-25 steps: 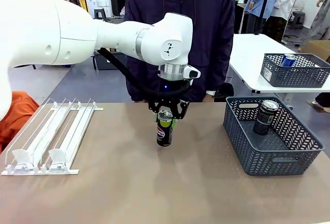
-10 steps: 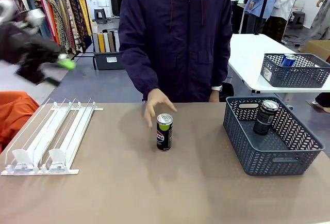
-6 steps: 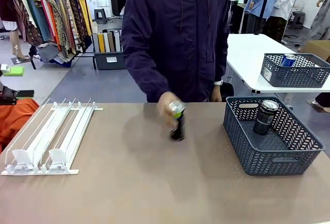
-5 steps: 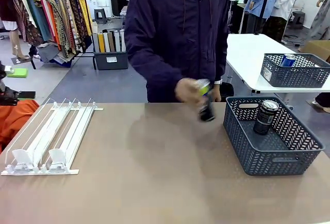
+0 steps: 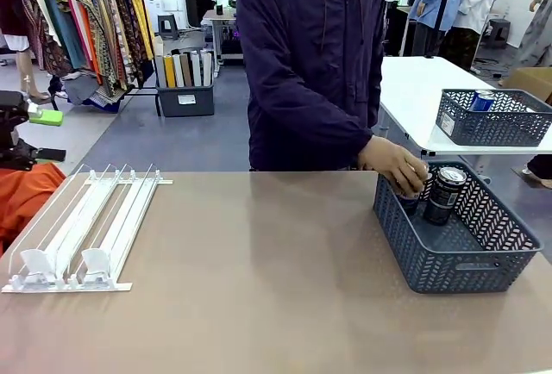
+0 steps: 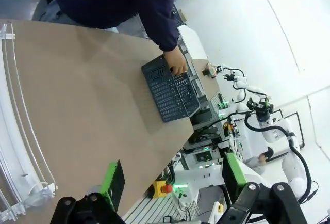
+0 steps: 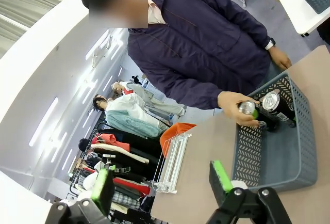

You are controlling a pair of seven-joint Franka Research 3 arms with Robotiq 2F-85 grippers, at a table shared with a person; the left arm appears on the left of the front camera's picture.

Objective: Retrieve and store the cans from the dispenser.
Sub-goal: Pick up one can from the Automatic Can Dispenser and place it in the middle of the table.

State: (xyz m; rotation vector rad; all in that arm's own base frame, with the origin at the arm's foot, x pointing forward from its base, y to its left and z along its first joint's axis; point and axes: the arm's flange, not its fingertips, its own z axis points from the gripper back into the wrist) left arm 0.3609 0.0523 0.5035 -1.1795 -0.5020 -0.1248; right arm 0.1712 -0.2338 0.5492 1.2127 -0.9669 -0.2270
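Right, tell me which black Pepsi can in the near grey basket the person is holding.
The black can nearer the dispenser, in the person's hand; the other black can stands free beside it.

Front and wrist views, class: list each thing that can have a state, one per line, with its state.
Dispenser: lanes empty, flat on the table.
Basket: holds one upright black can, a second going in.
Standing can: upright in the basket.
Held can: in the person's hand, being lowered into the basket.
Left tool: open, empty.
Right tool: open, empty.
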